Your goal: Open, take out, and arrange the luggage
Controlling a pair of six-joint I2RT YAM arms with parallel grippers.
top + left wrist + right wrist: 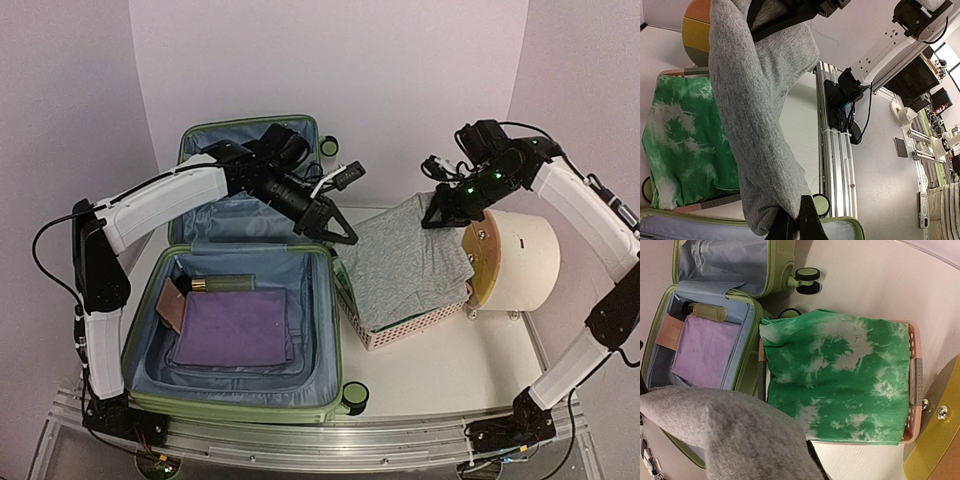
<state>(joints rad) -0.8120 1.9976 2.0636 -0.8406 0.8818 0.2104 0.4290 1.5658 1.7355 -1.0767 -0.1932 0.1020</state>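
1. Top external: I see the luggage point(316, 310) lying open on the desk's point(440, 372) left side, just beside the basket point(400, 331).
2. My left end effector point(797, 222) is pinched shut on the grey shirt's point(405, 262) corner.
3. My right end effector point(437, 213), nearly closed, grips its other edge above the basket.

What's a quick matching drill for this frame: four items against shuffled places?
Items:
1. grey shirt
2. tie-dye cloth
3. purple cloth
4. drum

Places:
A. in luggage
B. right of basket
C. held over basket
D. in basket

Pairs: 1-C, 2-D, 3-A, 4-B
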